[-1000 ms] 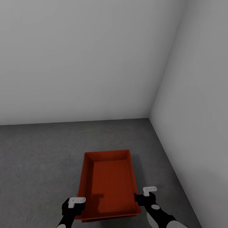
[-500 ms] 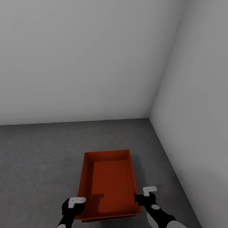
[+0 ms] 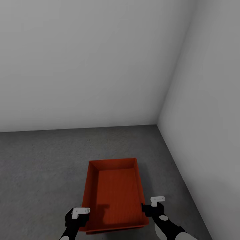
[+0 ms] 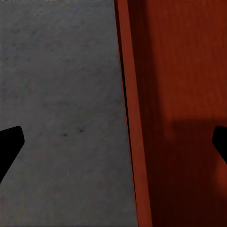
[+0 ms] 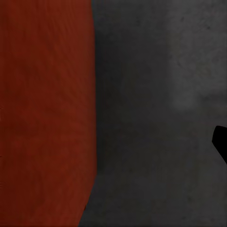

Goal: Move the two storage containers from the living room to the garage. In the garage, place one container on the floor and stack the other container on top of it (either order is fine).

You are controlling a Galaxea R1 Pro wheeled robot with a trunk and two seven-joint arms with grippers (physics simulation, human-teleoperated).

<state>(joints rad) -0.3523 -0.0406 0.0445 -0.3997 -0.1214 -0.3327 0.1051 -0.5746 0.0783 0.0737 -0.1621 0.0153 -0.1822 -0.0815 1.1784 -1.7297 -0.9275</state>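
One orange-red storage container (image 3: 115, 195) sits on the dark-grey concrete floor (image 3: 43, 166) of the garage, close to the room's corner. A darker red strip runs below its near rim; I cannot tell whether that is a second tub underneath. My left gripper (image 3: 80, 216) is at the tub's near left corner. In the left wrist view it (image 4: 116, 142) stands open, its dark fingertips (image 4: 9, 142) far apart on either side of the container's wall (image 4: 135, 142). My right gripper (image 3: 150, 209) is open at the near right corner, with one fingertip (image 5: 220, 142) over the floor beside the tub (image 5: 45, 118).
Plain pale-grey walls meet in a corner (image 3: 157, 124) just beyond and to the right of the tub. The right wall (image 3: 206, 133) runs close along the tub's right side. Open concrete stretches to the left.
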